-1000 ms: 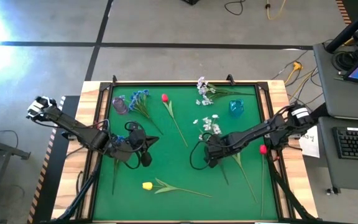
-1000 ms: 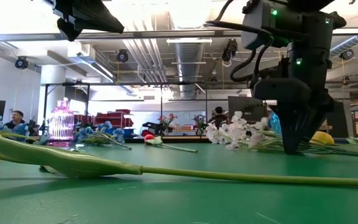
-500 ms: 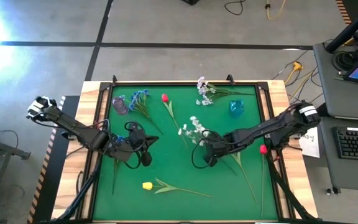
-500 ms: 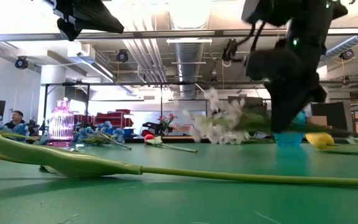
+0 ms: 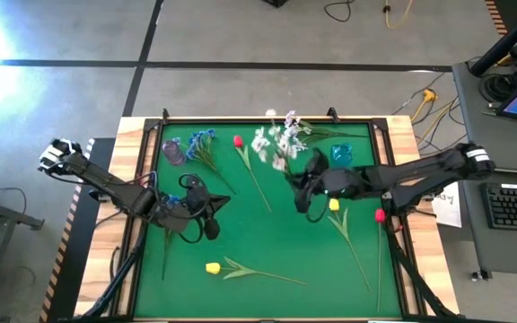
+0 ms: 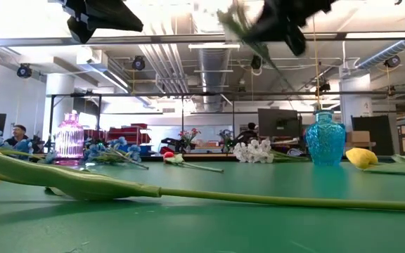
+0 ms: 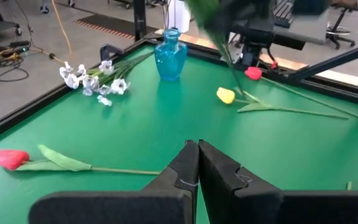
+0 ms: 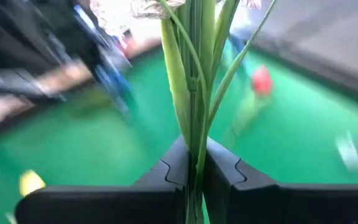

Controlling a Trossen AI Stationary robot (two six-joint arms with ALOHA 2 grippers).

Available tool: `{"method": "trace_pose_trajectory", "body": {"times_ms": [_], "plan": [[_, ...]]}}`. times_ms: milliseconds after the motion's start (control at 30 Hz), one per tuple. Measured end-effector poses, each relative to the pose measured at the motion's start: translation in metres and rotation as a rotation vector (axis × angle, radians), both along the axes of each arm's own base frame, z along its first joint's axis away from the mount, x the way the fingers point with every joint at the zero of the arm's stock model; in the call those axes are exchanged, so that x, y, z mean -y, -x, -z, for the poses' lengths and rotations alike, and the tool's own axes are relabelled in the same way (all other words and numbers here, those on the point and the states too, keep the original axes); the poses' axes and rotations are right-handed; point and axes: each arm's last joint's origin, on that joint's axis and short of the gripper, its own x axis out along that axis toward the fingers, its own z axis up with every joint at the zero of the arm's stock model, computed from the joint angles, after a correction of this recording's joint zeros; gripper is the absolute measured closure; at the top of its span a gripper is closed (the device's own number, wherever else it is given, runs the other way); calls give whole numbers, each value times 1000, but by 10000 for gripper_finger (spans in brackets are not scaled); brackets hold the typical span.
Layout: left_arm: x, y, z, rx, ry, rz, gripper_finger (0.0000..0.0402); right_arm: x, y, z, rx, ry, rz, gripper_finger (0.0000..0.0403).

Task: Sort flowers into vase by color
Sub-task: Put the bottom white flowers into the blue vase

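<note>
White spray (image 5: pixel 274 142) (stems (image 8: pixel 196 93) pinched in right hand (image 8: pixel 194 167)) hangs aloft.

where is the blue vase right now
In the high view the blue vase stands at the table's back right, beside the loose white flowers.

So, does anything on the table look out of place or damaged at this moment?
Nothing looks damaged or spilled. The flowers still lie loose on the green table, which fits an unfinished sort. The blue vase and the purple vase stand upright. The right gripper holds a white spray up in the air.
</note>
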Motion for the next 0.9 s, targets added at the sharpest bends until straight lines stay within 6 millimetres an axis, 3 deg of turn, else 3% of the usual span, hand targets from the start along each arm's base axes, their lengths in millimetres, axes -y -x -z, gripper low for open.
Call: {"method": "trace_pose_trajectory", "body": {"times_ms": [133,300,467,567,733,900], "plan": [[0,0,-1,11,5,1,402,6,-1,-8,187,109,-106,381],[1,0,-3,14,0,30,402,12,-8,-1,326,178,-144,381],[9,-5,-14,68,-6,288,402,14,-24,13,382,255,-161,381],[10,-3,-27,145,-11,373,402,20,-38,19,503,286,-134,381],[-2,20,-61,255,-1,370,402,40,-69,28,637,314,-140,381],[-17,50,-86,233,38,336,402,60,-110,30,661,330,-148,381]]}}
